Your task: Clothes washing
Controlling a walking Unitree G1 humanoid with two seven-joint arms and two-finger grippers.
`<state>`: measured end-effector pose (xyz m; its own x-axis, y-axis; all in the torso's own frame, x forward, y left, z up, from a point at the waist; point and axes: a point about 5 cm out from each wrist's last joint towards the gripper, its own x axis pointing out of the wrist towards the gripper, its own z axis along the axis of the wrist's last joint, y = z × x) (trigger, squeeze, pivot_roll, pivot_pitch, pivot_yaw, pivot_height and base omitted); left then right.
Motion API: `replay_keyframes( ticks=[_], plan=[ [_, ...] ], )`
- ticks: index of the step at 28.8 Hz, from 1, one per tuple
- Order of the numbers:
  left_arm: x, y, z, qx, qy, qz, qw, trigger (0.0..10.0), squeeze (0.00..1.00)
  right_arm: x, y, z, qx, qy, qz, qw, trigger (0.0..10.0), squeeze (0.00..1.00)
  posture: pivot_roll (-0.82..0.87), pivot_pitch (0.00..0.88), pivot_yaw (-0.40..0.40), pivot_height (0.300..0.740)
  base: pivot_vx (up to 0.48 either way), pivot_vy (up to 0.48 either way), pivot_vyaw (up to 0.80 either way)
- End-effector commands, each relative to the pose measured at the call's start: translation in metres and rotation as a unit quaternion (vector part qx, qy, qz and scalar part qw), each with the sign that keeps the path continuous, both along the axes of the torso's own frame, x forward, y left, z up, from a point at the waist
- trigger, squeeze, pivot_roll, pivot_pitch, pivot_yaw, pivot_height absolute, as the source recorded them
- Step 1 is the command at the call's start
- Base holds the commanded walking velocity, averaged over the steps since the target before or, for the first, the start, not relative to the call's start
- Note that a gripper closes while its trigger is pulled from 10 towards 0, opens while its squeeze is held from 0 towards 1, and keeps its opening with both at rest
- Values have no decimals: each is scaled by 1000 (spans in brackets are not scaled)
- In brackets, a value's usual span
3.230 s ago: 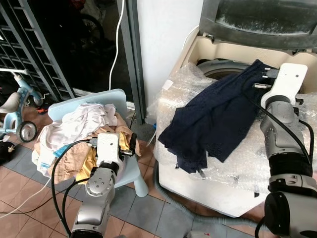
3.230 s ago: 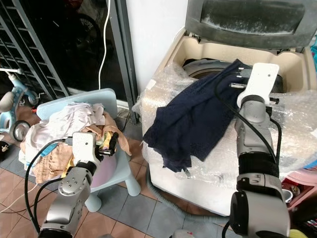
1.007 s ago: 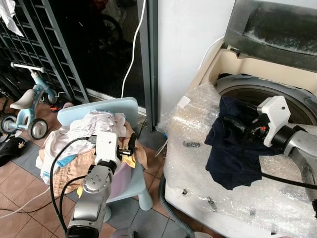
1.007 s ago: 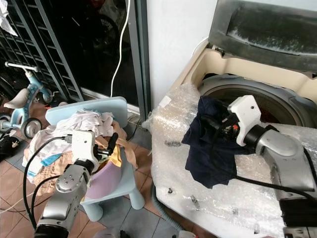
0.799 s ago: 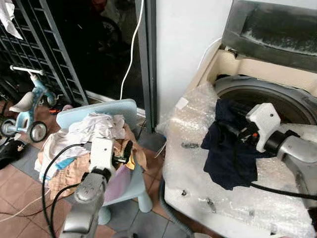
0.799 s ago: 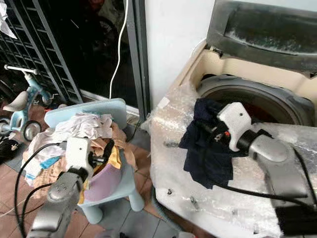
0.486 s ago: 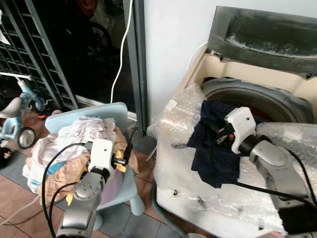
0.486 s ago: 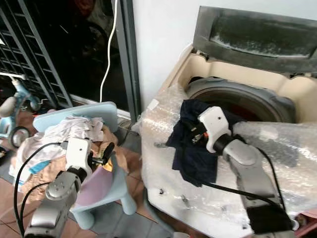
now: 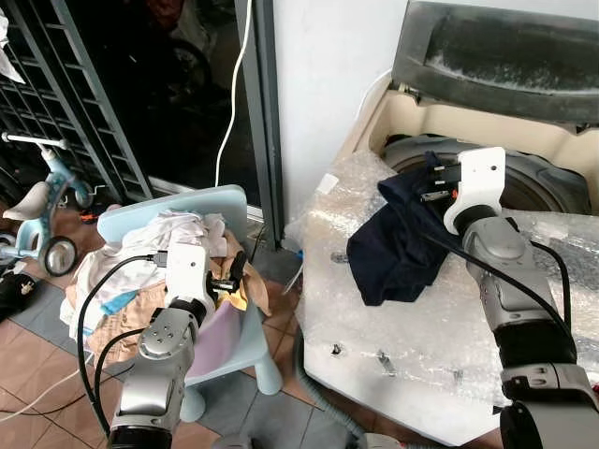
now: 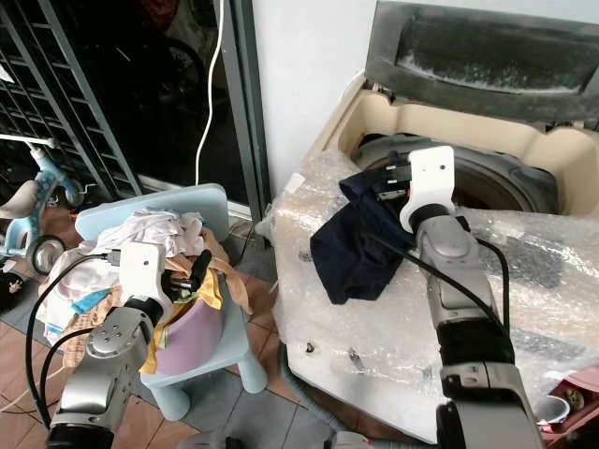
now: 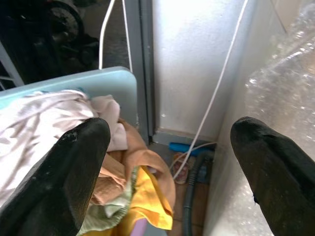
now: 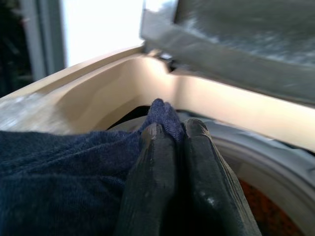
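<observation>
A dark blue garment (image 9: 398, 236) is pinched at its top fold by the fully closed right gripper (image 12: 170, 133) at the near rim of the open washing machine (image 9: 524, 187), the cloth trailing toward 7 o'clock over the bubble wrap (image 9: 412, 318) on the machine's top. The drum opening lies just beyond at 1 o'clock under the raised lid (image 9: 496, 56). The left gripper (image 11: 167, 147) is held wide open and empty above the clothes pile (image 9: 140, 271) on a light blue chair (image 9: 234, 337) beside a barred gate (image 9: 56, 103) on a tiled floor (image 9: 37, 374)

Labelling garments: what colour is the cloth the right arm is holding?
Dark navy cloth, plain; clearest in the left eye view.
</observation>
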<state>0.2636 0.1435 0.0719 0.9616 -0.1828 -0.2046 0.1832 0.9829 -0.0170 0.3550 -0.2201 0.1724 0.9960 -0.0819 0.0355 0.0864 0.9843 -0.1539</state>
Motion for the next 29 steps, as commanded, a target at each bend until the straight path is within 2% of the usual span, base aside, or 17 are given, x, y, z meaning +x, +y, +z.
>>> replay_keyframes(
  ticks=[1,3,4,5,6,7,8,9,11,14,15,18,22,25,27,28,29],
  plan=[
    [3,-2,8,1,-14,-1,1000,10000,0,5,-12,25,-6,-56,-54,997,0,0,-73,0,19,740,0,0,0],
    [7,0,8,3,-16,8,1000,10000,0,7,-15,51,-14,-119,-77,990,0,0,-73,0,17,740,0,0,0],
    [7,0,8,3,-16,8,1000,10000,0,7,-15,51,-14,-119,-77,990,0,0,-73,0,17,740,0,0,0],
    [10,3,7,10,-19,27,999,10000,0,7,-18,76,-25,-176,-97,979,0,0,-65,0,15,740,0,0,0],
    [11,4,8,10,-20,33,999,10000,0,6,-19,82,-27,-187,-100,977,0,0,-65,0,16,740,0,0,0],
    [11,5,9,9,-23,37,999,10000,0,5,-18,85,-27,-195,-100,975,7412,0,-65,0,16,740,0,0,0],
    [11,5,10,10,-26,39,999,10000,0,5,-17,86,-27,-199,-99,975,7412,0,-67,0,16,740,0,0,0],
    [11,5,10,11,-26,40,999,10000,0,5,-15,81,-19,-186,-95,978,10000,0,-74,0,17,740,0,0,0],
    [11,6,7,16,-19,40,999,10000,0,5,-9,67,-12,-154,-93,984,10000,0,-94,0,17,740,0,0,0],
    [10,5,4,26,-15,39,999,10000,0,-2,0,55,22,-161,-54,985,10000,0,-96,0,15,740,0,0,0],
    [9,4,4,24,-15,38,999,10000,0,-5,3,47,26,-148,-44,988,10000,1000,-92,0,23,740,0,0,0],
    [8,2,6,17,-17,36,999,10000,0,-12,9,28,-1,-119,-41,992,10000,1000,-99,0,44,740,0,0,0],
    [7,0,6,13,-14,26,999,10000,0,-17,17,27,5,-132,-23,991,10000,1000,-113,0,63,740,0,0,0],
    [8,-3,5,5,-14,11,1000,10000,0,-29,26,19,15,-108,47,993,10000,1000,-118,0,66,740,0,0,0],
    [8,-4,4,7,-14,7,1000,10000,0,-32,27,15,17,-102,53,993,10000,1000,-121,0,63,740,0,0,0],
    [8,-6,1,9,-12,5,1000,10000,0,-40,27,6,18,-91,52,994,10000,0,-123,0,58,740,0,0,0],
    [7,-6,1,7,-12,5,1000,10000,0,-44,28,1,15,-84,50,995,10000,0,-122,0,54,740,0,0,0]
  ],
)
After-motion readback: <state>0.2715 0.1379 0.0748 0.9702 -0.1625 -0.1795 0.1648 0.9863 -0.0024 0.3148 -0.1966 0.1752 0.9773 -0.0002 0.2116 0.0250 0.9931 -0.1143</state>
